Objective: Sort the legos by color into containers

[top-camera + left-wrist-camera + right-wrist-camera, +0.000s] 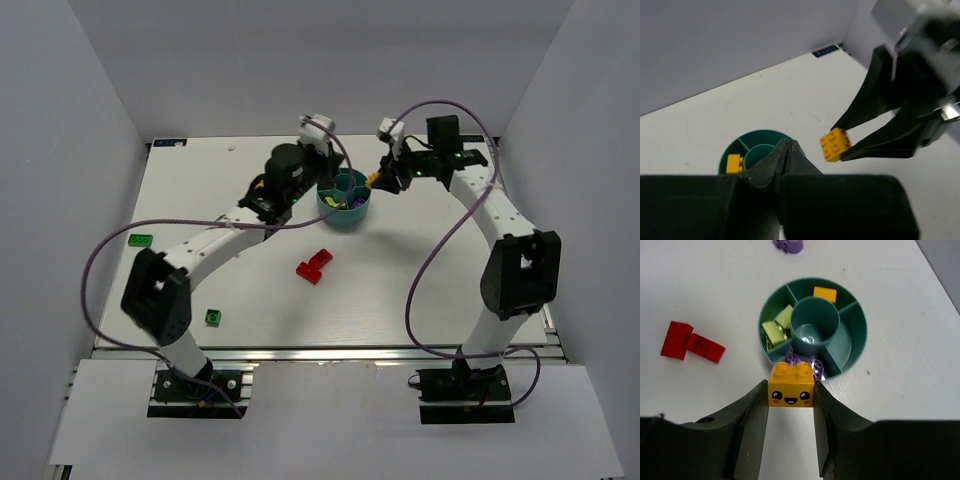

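The right gripper (790, 395) clamped the yellow brick (791, 386) beside the dish (861, 325); the left gripper (785, 150) was closed, apparently empty. Released here, the brick risked joining the purple bricks (801, 360) or falling outside.

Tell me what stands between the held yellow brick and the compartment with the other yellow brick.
The purple bricks and the centre well. The right pincer holds the brick just short of the dish; the yellow compartment lies open beyond the centre well.

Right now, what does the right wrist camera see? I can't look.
The fingers pinch a yellow smiley-face brick near the teal dish. Its wedges hold lime bricks, a plain yellow brick and purple bricks; red bricks lie at picture left.
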### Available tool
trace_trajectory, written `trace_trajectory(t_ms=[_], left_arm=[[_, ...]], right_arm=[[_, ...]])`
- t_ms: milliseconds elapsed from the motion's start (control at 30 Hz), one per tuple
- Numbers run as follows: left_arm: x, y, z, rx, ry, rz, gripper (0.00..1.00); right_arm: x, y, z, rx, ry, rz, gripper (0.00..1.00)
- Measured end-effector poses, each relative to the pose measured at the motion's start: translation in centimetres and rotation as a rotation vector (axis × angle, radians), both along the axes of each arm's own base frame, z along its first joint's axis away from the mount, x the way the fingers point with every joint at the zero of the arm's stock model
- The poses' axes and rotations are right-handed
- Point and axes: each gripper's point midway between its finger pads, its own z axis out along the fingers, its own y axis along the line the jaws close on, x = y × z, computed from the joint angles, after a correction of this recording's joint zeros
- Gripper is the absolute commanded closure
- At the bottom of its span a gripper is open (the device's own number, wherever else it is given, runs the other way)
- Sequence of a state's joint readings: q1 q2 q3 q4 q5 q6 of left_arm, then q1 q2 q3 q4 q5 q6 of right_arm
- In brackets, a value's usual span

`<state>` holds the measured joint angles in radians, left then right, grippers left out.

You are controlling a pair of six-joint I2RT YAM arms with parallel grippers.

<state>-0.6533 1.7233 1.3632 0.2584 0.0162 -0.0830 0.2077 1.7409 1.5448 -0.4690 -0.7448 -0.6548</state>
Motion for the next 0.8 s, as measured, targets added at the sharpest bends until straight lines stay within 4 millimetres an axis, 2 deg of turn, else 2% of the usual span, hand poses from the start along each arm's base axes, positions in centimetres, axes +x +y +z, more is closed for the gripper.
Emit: trace_trajectory(t_ms=[33, 67, 133, 200, 267, 300, 400, 500, 600, 800], left_arm=[[-0.3, 0.9, 0.9, -0.028, 0.012, 0.024, 0.78], [-0.7, 2.8, 2.2, -0.076, 0.034, 0.071, 0.75], [-1.0, 6.0, 3.4, -0.15, 0.081, 0.142, 0.71], [-1.4, 9.3, 2.8, -0.198, 0.147, 0.215, 0.69], [-2.1, 12.2, 0.9, -0.227, 0.216, 0.291, 0.67], [-2.8, 13.0, -0.3, -0.229, 0.253, 0.314, 0.67], [-5.2, 14.0, -3.5, -0.236, 0.35, 0.345, 0.64], [-7.1, 14.6, -5.3, -0.249, 0.411, 0.367, 0.63], [-8.5, 15.4, -5.5, -0.277, 0.432, 0.386, 0.62], [-10.0, 17.1, -4.5, -0.329, 0.418, 0.437, 0.58]], right_arm=[[0.2, 1.3, 0.1, 0.002, 0.006, 0.01, 1.0], [0.5, 2.3, 0.2, -0.001, 0.011, 0.014, 1.0], [1.2, 5.0, 0.4, -0.006, 0.011, 0.023, 1.0], [1.7, 7.2, 0.3, -0.01, 0.012, 0.018, 1.0], [2.0, 9.4, 0.4, -0.01, 0.014, 0.017, 1.0], [2.3, 10.1, 0.4, -0.011, 0.013, 0.014, 1.0], [3.7, 11.6, 0.2, -0.01, 0.006, -0.009, 1.0], [5.1, 11.8, -0.8, -0.022, -0.003, -0.043, 1.0], [5.9, 11.9, -2.6, -0.05, 0.004, -0.064, 1.0], [7.0, 12.7, -5.5, -0.099, -0.018, -0.072, 1.0]])
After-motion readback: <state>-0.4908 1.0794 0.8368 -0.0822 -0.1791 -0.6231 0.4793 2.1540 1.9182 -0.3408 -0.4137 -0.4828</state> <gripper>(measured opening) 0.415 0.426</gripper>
